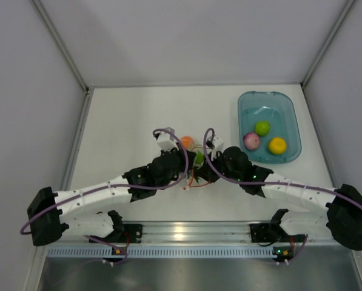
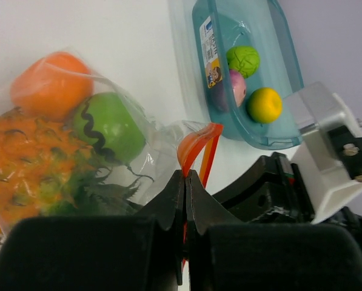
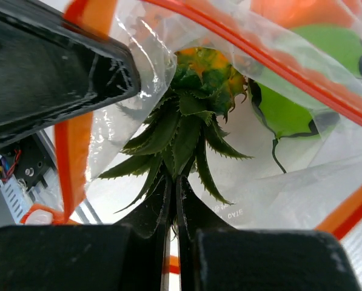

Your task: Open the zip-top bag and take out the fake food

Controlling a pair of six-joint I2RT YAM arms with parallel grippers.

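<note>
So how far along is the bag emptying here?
Done: a bumpy green ball, pink ball and yellow ball lie in the blue tub. In hand: left gripper pinches the zip strip; right gripper is shut on the pineapple crown. Remaining: pineapple, orange fruit and green fruit inside the zip-top bag.

Both arms stretched forward, angled inward, wrists nearly meeting at centre. Left gripper (image 2: 185,176) clamped tight on zip-top bag (image 2: 196,143) strip. Right gripper (image 3: 173,182) fingers pressed together.
</note>
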